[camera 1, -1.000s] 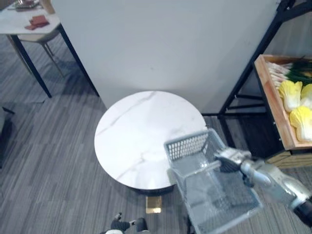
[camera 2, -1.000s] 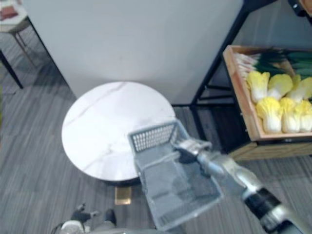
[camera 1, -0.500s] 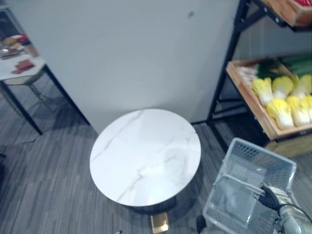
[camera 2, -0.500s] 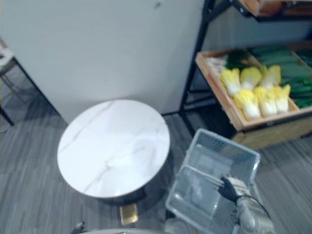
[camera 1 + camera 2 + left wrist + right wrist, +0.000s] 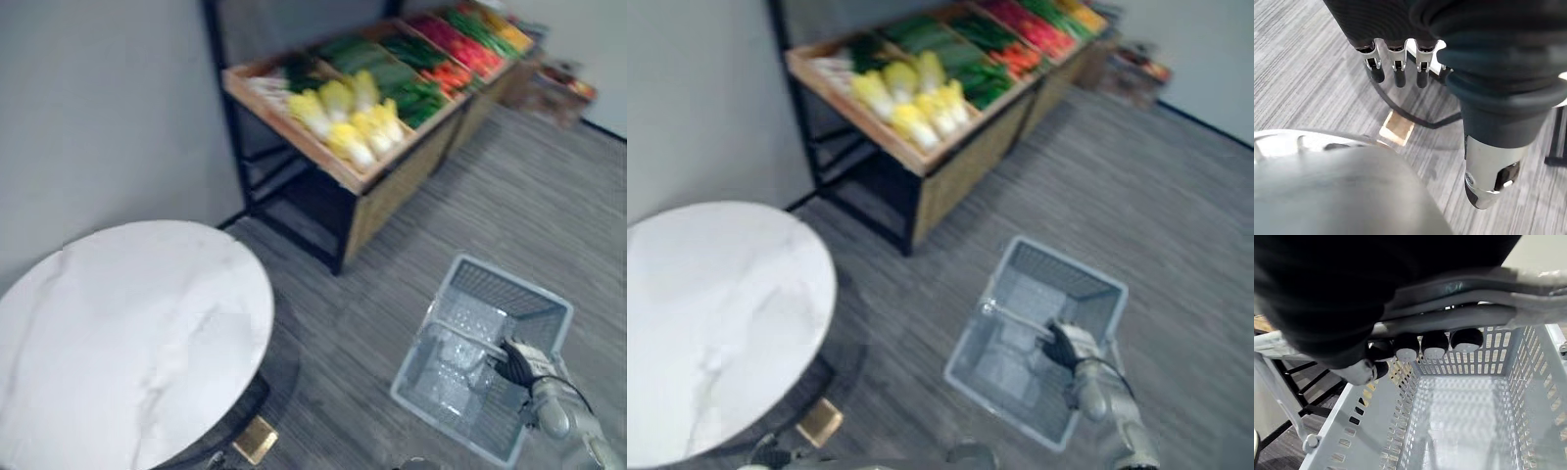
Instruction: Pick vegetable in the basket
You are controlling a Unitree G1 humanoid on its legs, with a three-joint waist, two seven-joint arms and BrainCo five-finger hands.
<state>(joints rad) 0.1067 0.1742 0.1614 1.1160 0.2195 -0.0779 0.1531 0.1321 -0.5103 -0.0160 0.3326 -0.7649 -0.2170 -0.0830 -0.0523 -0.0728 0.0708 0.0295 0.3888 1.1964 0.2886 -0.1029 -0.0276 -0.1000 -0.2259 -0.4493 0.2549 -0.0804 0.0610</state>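
A grey-blue plastic basket (image 5: pixel 505 291) hangs over the floor at the lower right, nothing inside it. My right hand (image 5: pixel 522 362) is shut on its handle (image 5: pixel 1469 313), the fingers (image 5: pixel 1435 343) curled under the bar in the right wrist view. Yellow-white cabbages (image 5: pixel 353 122) lie in a wooden crate (image 5: pixel 294 122) on a black-framed shelf at the top, with green vegetables (image 5: pixel 392 73) and red ones (image 5: pixel 446 39) farther along. My left hand (image 5: pixel 1396 63) hangs with relaxed fingers above the floor in the left wrist view, holding nothing.
A round white marble table (image 5: pixel 118 333) takes up the lower left. A grey wall (image 5: pixel 98 108) stands behind it. The shelf's black frame (image 5: pixel 230 137) rises between wall and crates. Grey carpet (image 5: pixel 549 196) stretches out to the right of the shelf.
The view has swung to the right: the table now sits far left and the vegetable shelf shows at the top. The basket stays in my right hand, now over the floor.
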